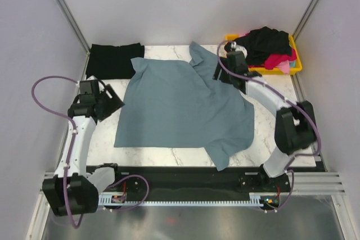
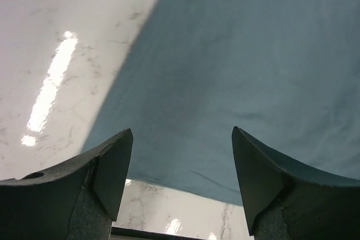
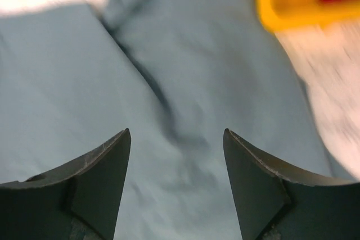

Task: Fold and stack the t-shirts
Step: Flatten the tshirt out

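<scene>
while the blue-grey t-shirt (image 1: 185, 105) lies spread, left end effector (image 2: 181, 133) and right end effector (image 3: 176, 133) gape empty.

A spread t-shirt (image 1: 180, 105) lies flat across the middle of the table (image 1: 104, 139); everything else is placed from it. Behind its far left corner lies a folded t-shirt (image 1: 112, 60), and that corner appears to overlap the folded one's right end. Beyond its far right corner, well apart from the folded t-shirt, stands a bin (image 1: 297, 64) holding a heap of t-shirts (image 1: 269, 43) that spills over the rim. The left gripper (image 1: 117, 104) hangs at the spread t-shirt's left edge, about midway along it. The right gripper (image 1: 220, 75) hangs over its far right part, near the bin. One sleeve at its near right corner reaches toward the table's near edge.
</scene>
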You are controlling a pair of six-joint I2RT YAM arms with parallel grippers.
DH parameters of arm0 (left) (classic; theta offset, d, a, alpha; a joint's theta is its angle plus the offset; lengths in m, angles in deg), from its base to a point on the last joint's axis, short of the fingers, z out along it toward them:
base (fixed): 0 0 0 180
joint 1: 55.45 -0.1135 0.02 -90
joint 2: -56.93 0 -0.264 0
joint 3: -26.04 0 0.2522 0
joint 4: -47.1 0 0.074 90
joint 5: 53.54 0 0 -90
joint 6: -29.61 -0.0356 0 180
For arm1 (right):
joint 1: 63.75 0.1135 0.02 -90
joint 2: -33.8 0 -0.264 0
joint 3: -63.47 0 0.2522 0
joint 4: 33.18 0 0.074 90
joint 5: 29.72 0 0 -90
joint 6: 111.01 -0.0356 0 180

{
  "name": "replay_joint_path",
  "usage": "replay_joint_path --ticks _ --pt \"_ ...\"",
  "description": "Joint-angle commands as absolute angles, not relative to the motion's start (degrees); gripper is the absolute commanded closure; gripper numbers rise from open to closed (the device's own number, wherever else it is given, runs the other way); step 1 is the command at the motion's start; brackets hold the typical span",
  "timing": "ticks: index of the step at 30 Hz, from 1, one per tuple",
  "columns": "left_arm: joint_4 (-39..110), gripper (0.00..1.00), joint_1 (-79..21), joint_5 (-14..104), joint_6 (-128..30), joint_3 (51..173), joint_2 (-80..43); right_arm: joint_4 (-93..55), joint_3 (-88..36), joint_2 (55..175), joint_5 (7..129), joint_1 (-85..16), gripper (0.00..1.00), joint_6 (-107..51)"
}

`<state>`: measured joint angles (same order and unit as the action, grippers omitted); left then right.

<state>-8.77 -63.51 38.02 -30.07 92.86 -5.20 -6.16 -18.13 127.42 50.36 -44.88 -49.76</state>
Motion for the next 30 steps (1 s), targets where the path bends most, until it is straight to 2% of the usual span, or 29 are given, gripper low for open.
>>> replay_joint_path --ticks 1,7,9,12,15,24,27,30 --pt "-10.17 0.21 -58.45 42.43 -35.95 93.25 -0.65 -8.0 -35.25 138.26 55.0 -44.5 0.26 -49.13" --pt "-9.56 0.21 -52.48 42.53 -34.91 89.29 5.77 -0.1 -68.55 167.51 57.73 -44.5 0.27 -49.48" --pt "-7.72 0.21 -50.53 42.43 -35.25 88.15 6.04 2.62 -78.99 174.81 57.12 -44.42 0.27 -49.57" --pt "-7.97 0.23 -50.36 43.31 -35.96 88.49 4.29 2.64 -87.89 180.12 56.94 -44.42 0.27 -49.57" --pt "-8.59 0.23 -49.83 43.58 -36.05 88.94 3.32 2.47 -92.05 184.26 55.19 -44.41 0.27 -49.31" --pt "-8.5 0.24 -49.74 43.14 -35.96 88.94 4.46 0.09 -87.32 183.74 53.59 -44.33 0.3 -49.04" --pt "-8.5 0.24 -49.74 43.05 -35.96 88.85 4.72 0.09 -88.45 184.7 54.03 -44.24 0.37 -49.13" --pt "-8.41 0.24 -49.65 43.05 -35.96 88.94 4.72 0.18 -88.55 184.97 54.12 -44.15 0.39 -49.22"
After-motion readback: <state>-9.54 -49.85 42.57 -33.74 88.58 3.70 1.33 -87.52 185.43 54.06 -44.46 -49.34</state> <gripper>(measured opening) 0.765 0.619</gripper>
